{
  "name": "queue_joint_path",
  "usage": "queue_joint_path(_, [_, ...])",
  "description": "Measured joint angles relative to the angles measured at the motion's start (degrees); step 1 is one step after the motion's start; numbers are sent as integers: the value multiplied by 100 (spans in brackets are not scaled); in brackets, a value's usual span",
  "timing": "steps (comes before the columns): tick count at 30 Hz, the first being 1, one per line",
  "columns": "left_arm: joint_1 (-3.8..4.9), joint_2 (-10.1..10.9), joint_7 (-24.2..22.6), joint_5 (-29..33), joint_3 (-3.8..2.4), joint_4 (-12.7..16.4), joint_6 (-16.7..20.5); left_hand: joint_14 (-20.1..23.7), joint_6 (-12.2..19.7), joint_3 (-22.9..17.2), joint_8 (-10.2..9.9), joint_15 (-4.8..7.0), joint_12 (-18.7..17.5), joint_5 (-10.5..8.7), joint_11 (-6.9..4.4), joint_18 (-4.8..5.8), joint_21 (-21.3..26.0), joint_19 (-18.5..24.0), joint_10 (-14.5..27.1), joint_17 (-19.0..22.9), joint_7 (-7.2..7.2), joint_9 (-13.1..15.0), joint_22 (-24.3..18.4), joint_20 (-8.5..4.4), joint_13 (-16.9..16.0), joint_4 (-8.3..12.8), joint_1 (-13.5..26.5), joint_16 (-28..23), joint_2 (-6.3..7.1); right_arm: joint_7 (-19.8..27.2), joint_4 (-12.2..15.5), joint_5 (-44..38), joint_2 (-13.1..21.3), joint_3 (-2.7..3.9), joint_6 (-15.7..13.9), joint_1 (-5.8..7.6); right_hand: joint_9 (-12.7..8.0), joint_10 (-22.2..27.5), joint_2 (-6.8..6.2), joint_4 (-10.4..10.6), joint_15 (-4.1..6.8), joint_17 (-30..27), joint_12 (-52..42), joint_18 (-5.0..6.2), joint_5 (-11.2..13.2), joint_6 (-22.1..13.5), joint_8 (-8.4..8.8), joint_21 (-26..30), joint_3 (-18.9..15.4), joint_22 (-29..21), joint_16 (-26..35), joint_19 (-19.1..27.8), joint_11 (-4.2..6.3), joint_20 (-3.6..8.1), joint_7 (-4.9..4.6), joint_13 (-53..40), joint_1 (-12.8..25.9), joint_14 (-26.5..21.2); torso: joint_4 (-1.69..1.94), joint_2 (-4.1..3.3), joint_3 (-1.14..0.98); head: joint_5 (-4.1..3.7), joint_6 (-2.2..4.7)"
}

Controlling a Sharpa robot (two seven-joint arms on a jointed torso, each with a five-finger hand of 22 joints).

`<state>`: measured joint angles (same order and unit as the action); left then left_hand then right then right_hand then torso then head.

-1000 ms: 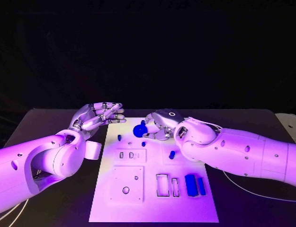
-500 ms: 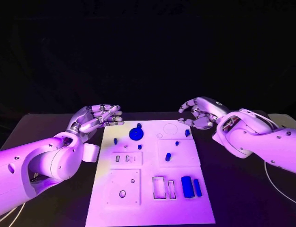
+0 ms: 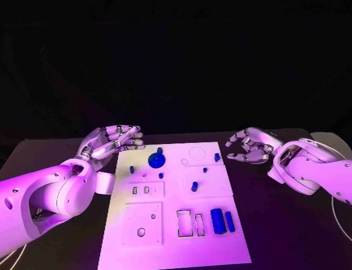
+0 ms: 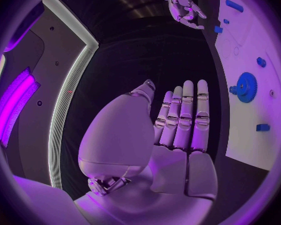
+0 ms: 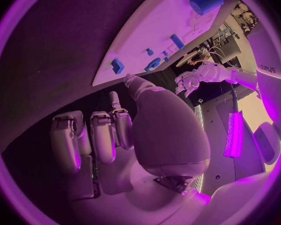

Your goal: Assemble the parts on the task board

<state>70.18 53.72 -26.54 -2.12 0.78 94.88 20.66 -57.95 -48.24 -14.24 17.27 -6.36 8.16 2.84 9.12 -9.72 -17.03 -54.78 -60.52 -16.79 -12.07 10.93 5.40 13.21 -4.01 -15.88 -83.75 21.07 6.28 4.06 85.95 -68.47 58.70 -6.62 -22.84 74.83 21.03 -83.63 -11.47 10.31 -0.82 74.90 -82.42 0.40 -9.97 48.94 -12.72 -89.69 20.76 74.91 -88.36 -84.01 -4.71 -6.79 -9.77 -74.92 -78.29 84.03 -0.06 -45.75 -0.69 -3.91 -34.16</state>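
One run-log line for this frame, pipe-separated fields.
left hand: empty, beside white task board | right hand: empty, off board's right edge | round blue gear: on board, untouched

We had the head camera up high, looking down the length of the task board (image 3: pixel 176 208) with both arms coming in from the sides. The left wrist camera sat right behind the left hand (image 4: pixel 178 130), close on the palm, facing across the table toward the board's edge (image 4: pixel 253 60) and the right hand (image 4: pixel 181 5) beyond. The right wrist camera sat the same way behind the right hand (image 5: pixel 103 140), facing back over the board (image 5: pixel 153 25) toward the left hand (image 5: pixel 189 82). All three shared the board.
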Motion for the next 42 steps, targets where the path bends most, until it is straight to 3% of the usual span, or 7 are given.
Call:
queue_joint_path(6, [0, -4, 0, 0, 0, 0, -11, 0, 0, 0, 0, 0, 0, 0, 0, 0, 0, 0, 0, 0, 0, 0, 0, 0, 0, 0, 0, 0, 0, 90, -179, -26, -177, -10, 91, -72, -50, 0, -23, -53, 0, 0, 0, 0, 0, -241, 166, 0, 19, 0, 0, 0, 0, 0, 7, 0, -23, 0, 18, -1, 5, -31, -17])
queue_joint_path(12, [-1, -9, 0, 0, 0, -10, -20, 0, 0, 0, 0, 0, 0, 0, 0, 0, 0, 0, 0, 0, 0, 0, 1, 0, 0, 0, 0, 0, 0, 106, -391, -77, -387, -13, 108, -89, -55, 0, -23, -53, 0, 1, 0, 0, 0, -239, 166, 0, 19, -1, 0, 0, 0, 0, 6, 0, -23, 0, 33, -3, 18, -27, -46])
queue_joint_path(27, [-1, -11, 0, 0, 1, -25, -35, 0, 0, 0, 0, 0, 0, 0, 0, 0, 0, 0, 0, 1, 0, 0, 1, 0, 0, 0, 0, 0, 0, 74, -759, -158, -730, -32, 154, -177, -53, 0, -23, -115, 0, 4, 0, 0, 0, -238, 166, 0, 81, 3, -22, 0, 0, 0, 5, 1, -23, 0, 25, 2, 13, 16, -96])
queue_joint_path(37, [-1, -12, 1, 0, 0, -32, -39, 0, 0, 0, 0, 0, 0, 0, 0, 0, 0, 0, 0, 1, 0, 0, 1, 0, 0, 0, 0, 0, 0, 43, -817, -195, -793, -31, 204, -185, -7, 0, -23, -163, 0, 3, -30, 0, 0, 130, 52, 0, 226, 2, -22, 0, 0, 0, 21, 1, -23, 0, 15, 4, 10, 30, -118])
queue_joint_path(42, [-1, -13, 1, 0, 0, -34, -41, 0, 0, 0, 0, 0, 0, 0, 0, 0, 0, 0, 0, 2, 0, 0, 1, 0, 0, 0, 0, 0, 0, 31, -820, -206, -816, -31, 220, -186, -7, 0, 3, -179, 0, 3, -51, 0, 0, 143, 52, 0, 242, 2, -22, 0, 0, 0, 35, 2, 3, 0, 15, 4, 8, 22, -126])
